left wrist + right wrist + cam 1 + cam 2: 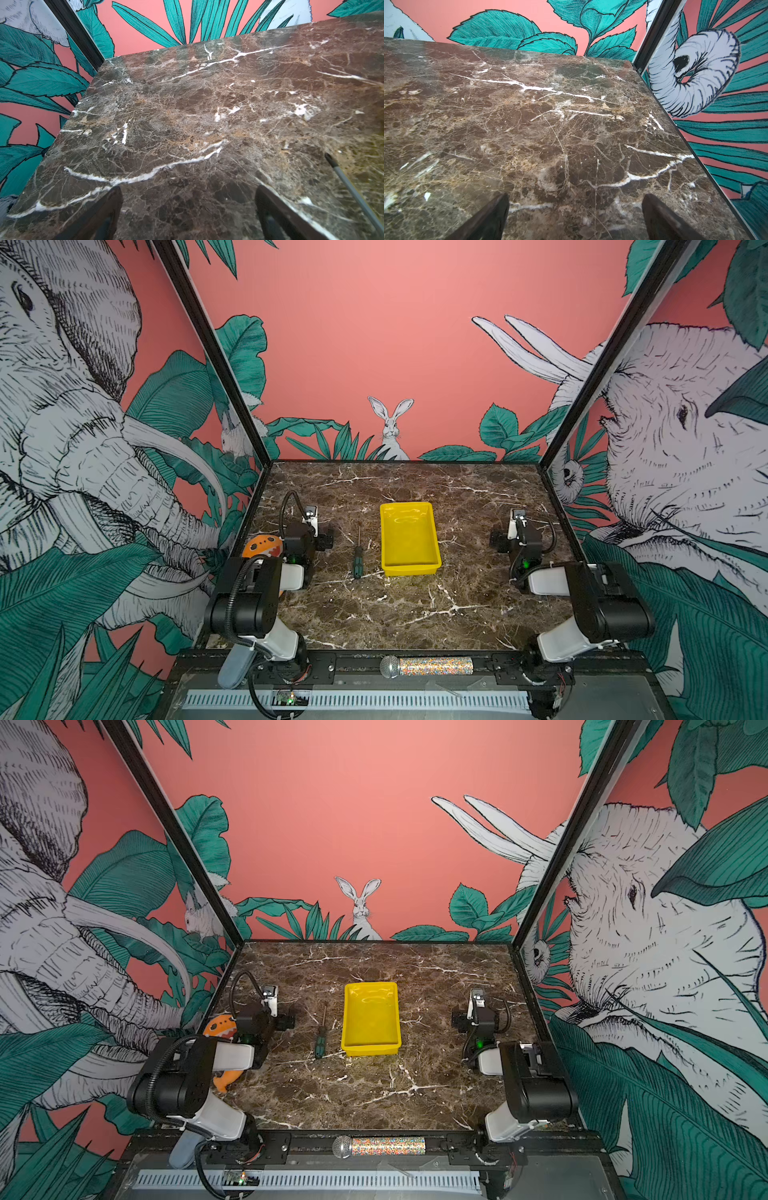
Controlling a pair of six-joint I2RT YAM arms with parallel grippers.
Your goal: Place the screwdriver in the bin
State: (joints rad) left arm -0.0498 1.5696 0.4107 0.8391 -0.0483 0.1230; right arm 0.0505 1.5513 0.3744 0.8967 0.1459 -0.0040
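Your left pincer [188,188] hangs empty, jaws apart, while the screwdriver [357,556] lies untouched just to its right and the bin [409,571] beyond holds nothing: everything remains.

A dark brown marble table [407,614] with white veins fills the middle. Behind the table stands a salmon-pink wall [395,344] with a drawn rabbit [390,427] among green leaves. Panels on either side of the table show grey elephants [62,427]. Black posts [221,364] rise slanting from the table's far corners. The light is even.
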